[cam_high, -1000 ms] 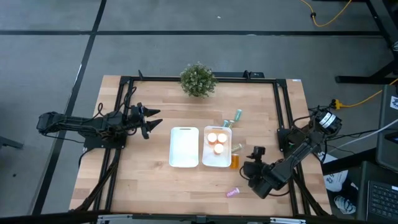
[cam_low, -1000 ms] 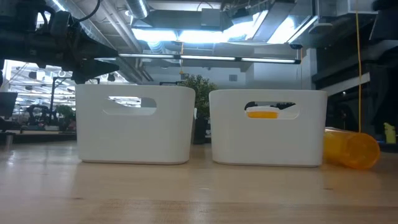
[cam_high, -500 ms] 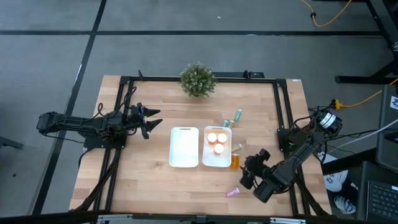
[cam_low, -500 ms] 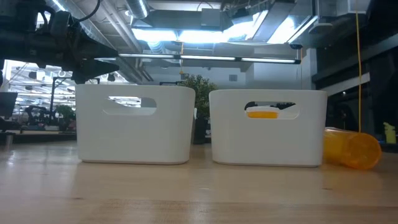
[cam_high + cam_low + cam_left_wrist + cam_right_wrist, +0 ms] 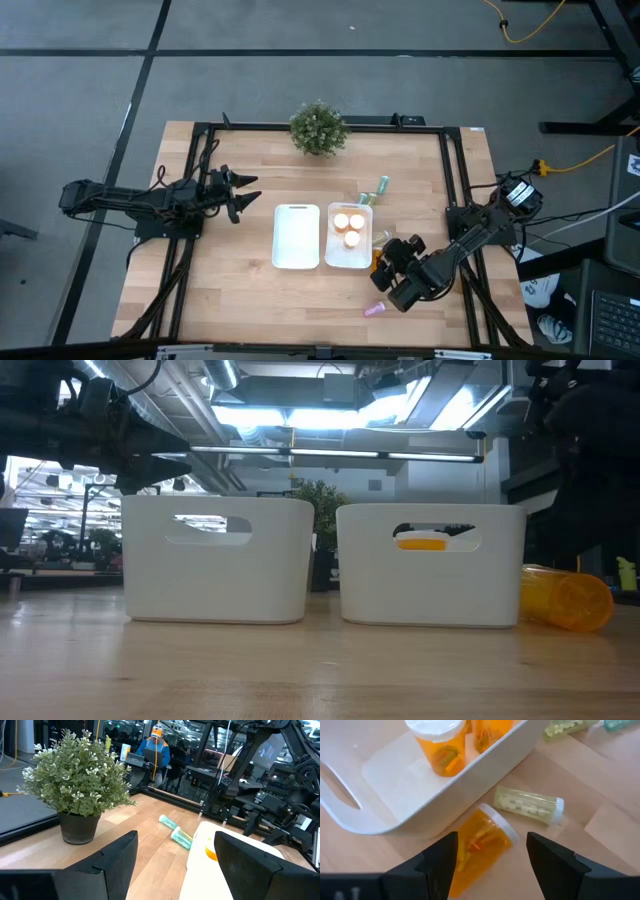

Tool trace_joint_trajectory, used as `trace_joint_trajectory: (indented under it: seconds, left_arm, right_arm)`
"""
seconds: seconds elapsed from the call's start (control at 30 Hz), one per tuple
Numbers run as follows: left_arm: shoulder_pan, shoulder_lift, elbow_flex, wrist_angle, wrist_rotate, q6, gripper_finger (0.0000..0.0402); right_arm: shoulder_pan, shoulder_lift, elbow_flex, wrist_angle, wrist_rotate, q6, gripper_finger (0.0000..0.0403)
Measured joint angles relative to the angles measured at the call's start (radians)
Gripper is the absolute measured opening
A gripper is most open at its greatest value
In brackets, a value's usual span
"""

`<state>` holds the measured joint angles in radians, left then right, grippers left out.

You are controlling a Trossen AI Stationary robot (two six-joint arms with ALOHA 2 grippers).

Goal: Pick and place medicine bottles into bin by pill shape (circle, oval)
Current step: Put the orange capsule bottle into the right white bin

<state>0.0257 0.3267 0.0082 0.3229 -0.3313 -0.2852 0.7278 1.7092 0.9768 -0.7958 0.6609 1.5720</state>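
A robotics lab or workshop: the wooden tabletop [image 5: 250, 290] stands on grey concrete floor, a yellow cable [image 5: 530, 30] beyond it. Behind its potted plant [image 5: 75, 785] are metal frames, benches, monitors and bright ceiling lights [image 5: 300, 415].

Two white bins [image 5: 297, 236] [image 5: 349, 257] on light wood-grain table [image 5: 240, 290]. Bottles: translucent orange with white caps [image 5: 479, 844] [image 5: 438, 744], pale yellow-green with white pills [image 5: 530, 805], teal-green [image 5: 169, 822], pink [image 5: 374, 309]. Green plant [image 5: 77, 775] in dark pot; black grippers [image 5: 490, 857] [image 5: 172, 860].
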Motion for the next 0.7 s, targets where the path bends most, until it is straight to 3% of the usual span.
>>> trace_joint_trajectory:
  seconds: [0.7]
  left_arm:
    - [0.0,0.0,0.0,0.0,0.0,0.0,0.0255]
  right_arm:
    - [-0.009,0.064,0.0,0.002,-0.057,0.002,0.0239]
